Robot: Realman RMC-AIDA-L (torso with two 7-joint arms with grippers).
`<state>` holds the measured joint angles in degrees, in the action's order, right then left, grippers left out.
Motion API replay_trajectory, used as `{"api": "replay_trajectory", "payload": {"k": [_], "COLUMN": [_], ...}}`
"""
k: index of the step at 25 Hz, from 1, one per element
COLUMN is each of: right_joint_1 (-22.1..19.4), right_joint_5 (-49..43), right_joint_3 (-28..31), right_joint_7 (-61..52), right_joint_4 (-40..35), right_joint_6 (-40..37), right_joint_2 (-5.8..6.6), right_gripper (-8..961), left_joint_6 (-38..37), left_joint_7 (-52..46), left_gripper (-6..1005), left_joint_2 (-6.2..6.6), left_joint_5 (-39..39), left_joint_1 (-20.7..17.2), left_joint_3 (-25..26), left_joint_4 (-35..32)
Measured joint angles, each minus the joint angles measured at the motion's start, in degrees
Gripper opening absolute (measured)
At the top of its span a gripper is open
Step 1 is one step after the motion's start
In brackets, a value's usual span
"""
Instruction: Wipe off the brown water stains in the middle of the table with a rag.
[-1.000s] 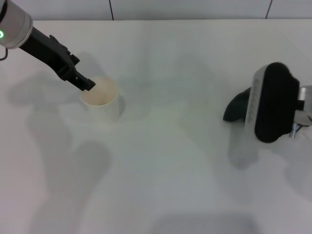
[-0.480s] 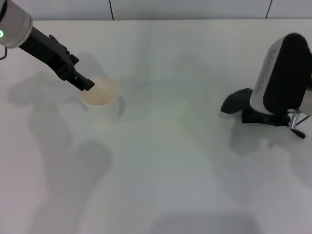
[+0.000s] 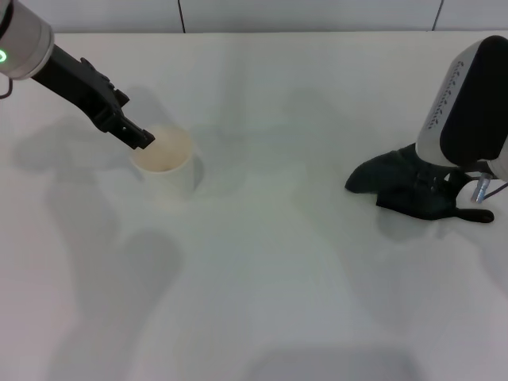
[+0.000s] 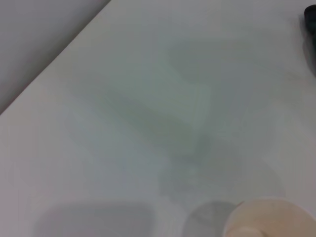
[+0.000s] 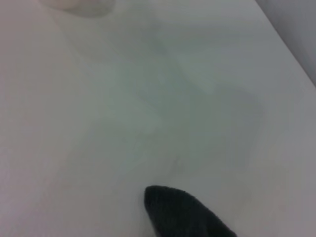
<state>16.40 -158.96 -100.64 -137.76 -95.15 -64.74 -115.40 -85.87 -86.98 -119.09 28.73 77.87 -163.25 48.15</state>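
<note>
Charcoal-black soft cloth, the rag (image 3: 409,189), is lying crumpled on the plain white smooth worktop (image 3: 270,262) at about three o'clock of the head view, and my right end effector (image 3: 444,194) is sitting right over its far side, hidden under the white-and-black wrist housing. I cannot tell whether it is clenched on the cloth or released. In the right wrist view only one dark corner of the rag (image 5: 182,212) is showing, with bare surface ahead of it.

My left end effector (image 3: 143,139) is hovering at the rim of a cream paper cup (image 3: 164,161) at about ten o'clock; its tips are looking pinched together, touching or just beside the rim, I cannot tell which.

I am not seeing any brown water stains in the middle of the worktop: only soft grey shadows are lying there.

Risks as I am judging them: if the right grasp is shallow, the rag may be slipping out or dragging as a lump, wiping with a fold instead of a flat face. With no visible stain, I may be sweeping the wrong patch. A wide stroke toward nine o'clock could be knocking the cup, and the left arm nudging the rim could be tipping it and spilling whatever is inside.
</note>
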Motion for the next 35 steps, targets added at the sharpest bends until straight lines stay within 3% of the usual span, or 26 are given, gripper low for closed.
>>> {"api": "replay_trajectory", "payload": {"k": [10, 12, 13, 19, 22, 26, 35], "right_joint_1": [1.68, 2.42, 3.18, 8.46, 10.08, 10.31, 10.23], "right_joint_5": [6.64, 8.98, 11.08, 26.76, 30.13, 31.74, 38.95], "right_joint_3": [5.83, 8.04, 10.32, 28.01, 33.84, 37.16, 37.64], "right_joint_7": [-0.16, -0.20, -0.29, -0.52, -0.52, 0.32, 9.88], "right_joint_4": [-0.30, -0.33, -0.33, 3.74, 6.95, 10.74, 18.43], "right_joint_6": [-6.72, -8.99, -10.55, -22.70, -25.39, -25.22, -24.34], "right_joint_2": [0.00, -0.01, 0.01, 0.03, 0.06, 0.15, 0.19], "right_gripper": [499, 656, 734, 856, 857, 857, 857], "left_joint_6": [-0.28, -0.86, -1.77, -11.48, -17.70, -24.08, -24.24], "left_joint_7": [-0.03, -0.06, -0.06, 0.78, 1.69, 2.47, 2.33], "left_gripper": [858, 858, 858, 858, 858, 858, 856], "left_joint_2": [0.00, 0.00, 0.00, 0.12, 0.03, -0.02, -0.29], "left_joint_5": [0.01, 0.00, -0.13, -3.51, -5.97, -11.35, -20.25], "left_joint_1": [0.08, 0.14, 0.29, 2.20, 2.90, 2.02, -5.61], "left_joint_3": [0.05, 0.05, 0.04, 0.04, 0.03, 0.03, 0.03], "left_joint_4": [-0.09, -0.01, 0.28, 4.66, 7.00, 7.94, -0.54]}}
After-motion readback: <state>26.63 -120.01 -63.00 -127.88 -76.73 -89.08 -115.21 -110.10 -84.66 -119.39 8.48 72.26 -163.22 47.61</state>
